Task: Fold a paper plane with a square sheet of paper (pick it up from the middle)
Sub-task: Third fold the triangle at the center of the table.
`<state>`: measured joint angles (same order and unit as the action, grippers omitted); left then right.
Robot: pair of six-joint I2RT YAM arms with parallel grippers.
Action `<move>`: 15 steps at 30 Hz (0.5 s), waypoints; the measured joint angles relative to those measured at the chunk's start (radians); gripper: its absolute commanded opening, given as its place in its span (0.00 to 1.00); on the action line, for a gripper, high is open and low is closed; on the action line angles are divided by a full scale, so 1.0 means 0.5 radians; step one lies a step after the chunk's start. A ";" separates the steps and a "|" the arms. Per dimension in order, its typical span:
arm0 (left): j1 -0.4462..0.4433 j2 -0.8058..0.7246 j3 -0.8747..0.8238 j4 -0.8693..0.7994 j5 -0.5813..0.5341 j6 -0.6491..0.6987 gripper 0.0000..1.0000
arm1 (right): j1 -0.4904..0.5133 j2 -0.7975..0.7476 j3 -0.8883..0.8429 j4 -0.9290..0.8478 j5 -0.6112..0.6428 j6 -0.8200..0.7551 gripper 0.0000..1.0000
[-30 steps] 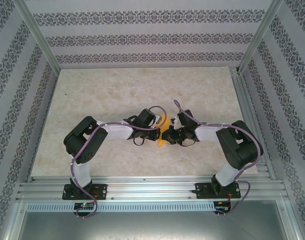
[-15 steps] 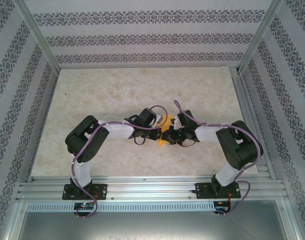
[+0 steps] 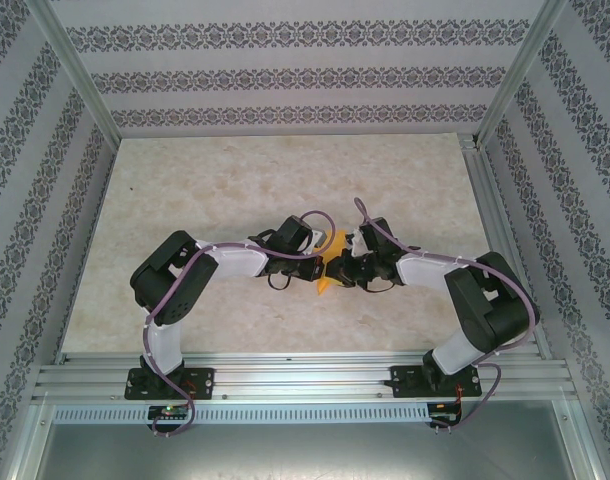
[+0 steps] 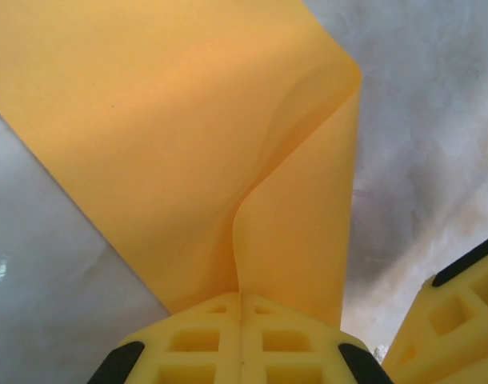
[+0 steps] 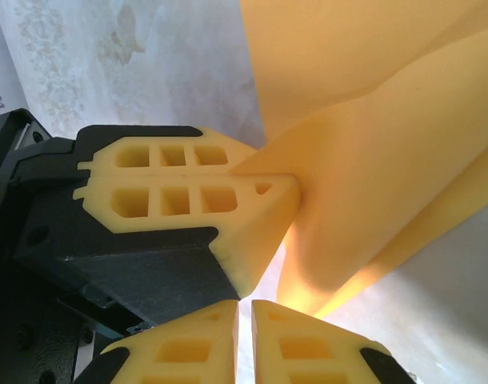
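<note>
From the near rail the two arms bow outward, then reach in toward each other. The right arm (image 3: 490,305) has swung its elbow further right since a second ago, while the left arm (image 3: 170,285) has stayed put. Over the middle of the desk (image 3: 235,180) two grippers meet at the one square sheet of paper (image 4: 188,144), which is buckled. The left gripper (image 4: 241,304) is clamped tight on its fold, and the right gripper (image 5: 245,320), just beside it, is narrowed to a thin slit — whether paper sits in it I cannot tell.

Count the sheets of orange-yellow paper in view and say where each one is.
1. The orange-yellow sheet is at the middle of the table, bent and pinched in the shut left gripper, with the right gripper close beside it. Others may be hidden under the arms.
</note>
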<state>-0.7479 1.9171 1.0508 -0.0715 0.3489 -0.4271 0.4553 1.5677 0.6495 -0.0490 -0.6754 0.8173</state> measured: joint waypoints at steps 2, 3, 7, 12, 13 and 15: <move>0.000 0.000 0.000 0.000 0.020 -0.001 0.03 | 0.001 -0.002 -0.006 -0.008 0.005 -0.001 0.13; 0.000 0.000 0.000 0.000 0.026 0.000 0.03 | 0.001 -0.002 -0.011 -0.015 0.008 -0.002 0.13; 0.000 0.000 0.001 0.000 0.050 0.000 0.03 | 0.001 -0.002 -0.035 -0.024 0.020 -0.007 0.13; 0.000 0.011 0.018 -0.017 0.052 0.016 0.03 | 0.001 -0.002 -0.035 -0.022 0.021 -0.007 0.13; 0.000 0.012 0.024 -0.025 0.047 0.021 0.03 | 0.001 -0.002 -0.035 -0.021 0.021 -0.007 0.13; 0.000 0.012 0.035 -0.050 0.037 0.034 0.03 | 0.001 -0.002 -0.035 -0.021 0.021 -0.007 0.13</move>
<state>-0.7479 1.9232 1.0683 -0.0967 0.3676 -0.4103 0.4557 1.5669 0.6319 -0.0597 -0.6647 0.8139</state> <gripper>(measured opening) 0.066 0.131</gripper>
